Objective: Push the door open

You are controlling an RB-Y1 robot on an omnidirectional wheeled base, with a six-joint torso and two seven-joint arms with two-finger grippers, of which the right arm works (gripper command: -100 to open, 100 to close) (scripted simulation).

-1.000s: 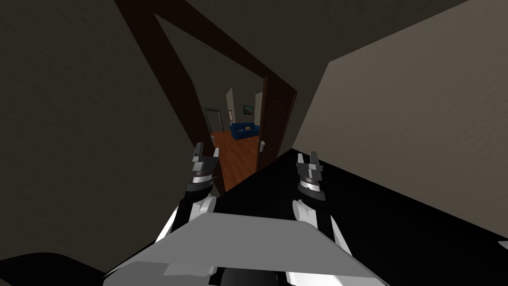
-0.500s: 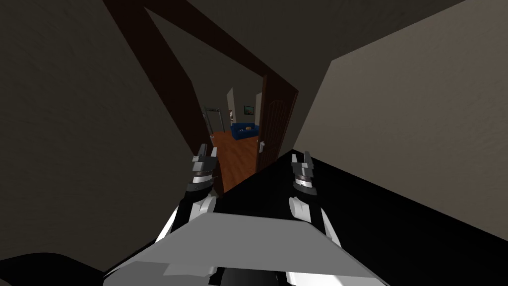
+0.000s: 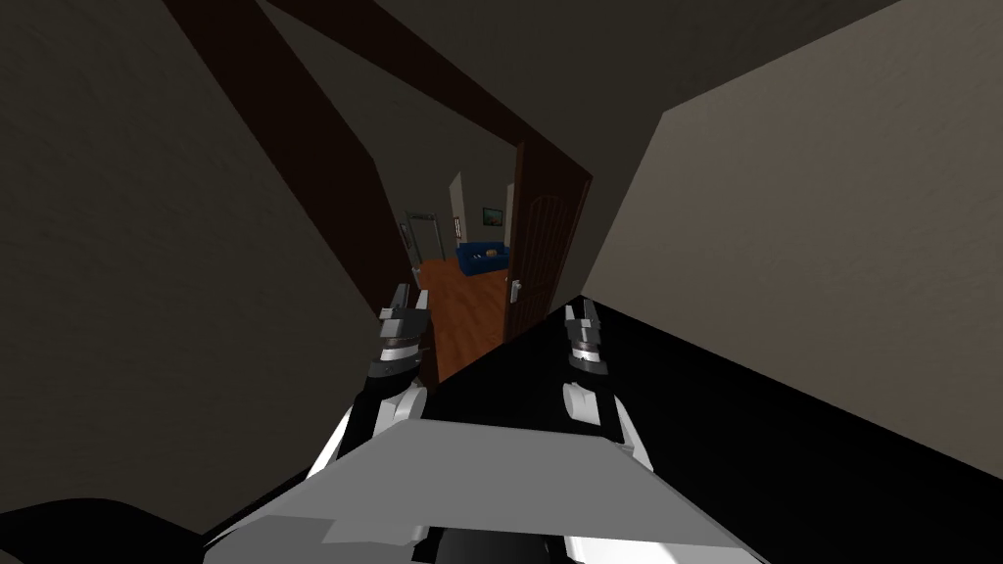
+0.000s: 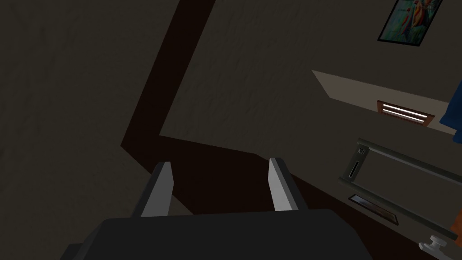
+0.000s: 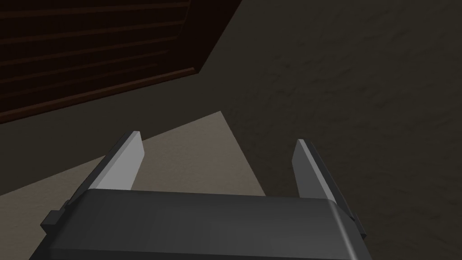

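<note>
- Dark brown door (image 3: pixel 541 230) stands ahead of us, partly open, nearer to the right gripper (image 3: pixel 582 311).
- This gripper and the left gripper (image 3: pixel 409 297) have fingers spread, holding nothing.
- We judge the door rigid and rather heavy; better to push flat near the pale handle (image 3: pixel 516 288).

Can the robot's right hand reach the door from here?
Probably no. The open right gripper points toward the door, which stands ajar some way ahead, and nothing lies between them. It seems not to touch yet, so the robot needs to drive closer first.
</note>
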